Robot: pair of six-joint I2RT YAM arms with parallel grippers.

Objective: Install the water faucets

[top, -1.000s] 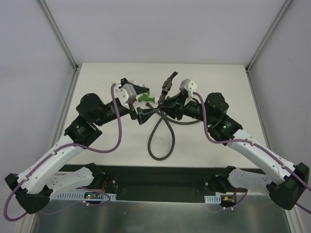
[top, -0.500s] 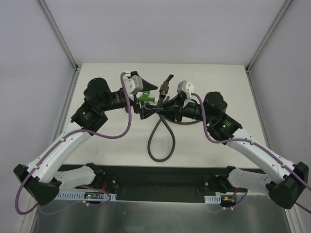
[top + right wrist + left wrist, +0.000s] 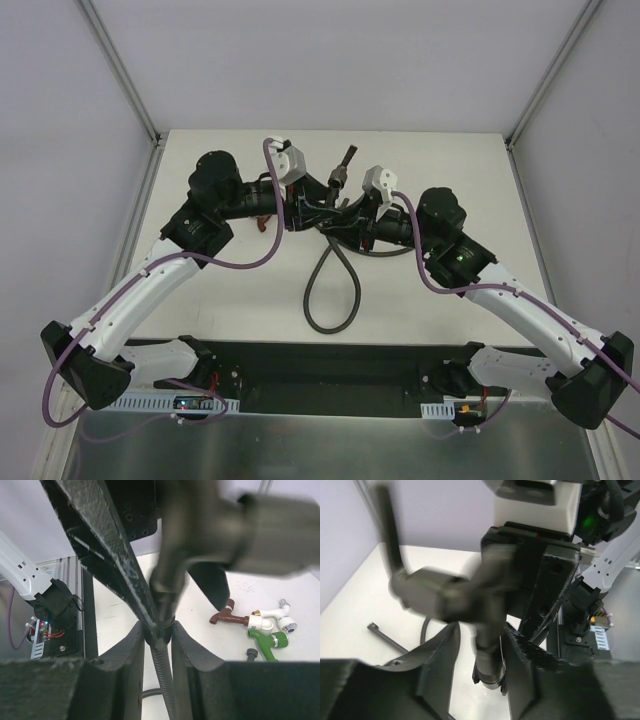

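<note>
Top view: left gripper (image 3: pixel 300 205) has shifted slightly to the right at upper centre and now sits nose to nose with right gripper (image 3: pixel 345 222) below the metal tap (image 3: pixel 343 168), hose (image 3: pixel 325 300) looping beneath, which reads as tap-to-hose mating under way. Left wrist: fingers (image 3: pixel 440 670) flank the blurred tap's threaded stem at lower centre, a sliver of gap on one side; cannot tell if they grip. Right wrist: fingers (image 3: pixel 125 665) clamped on the hose end at centre; red-brown tap (image 3: pixel 222 616), white tap (image 3: pixel 270 617) and green tap (image 3: pixel 265 642) lie loose on the table (image 3: pixel 215 650) at right, not yet installed.
</note>
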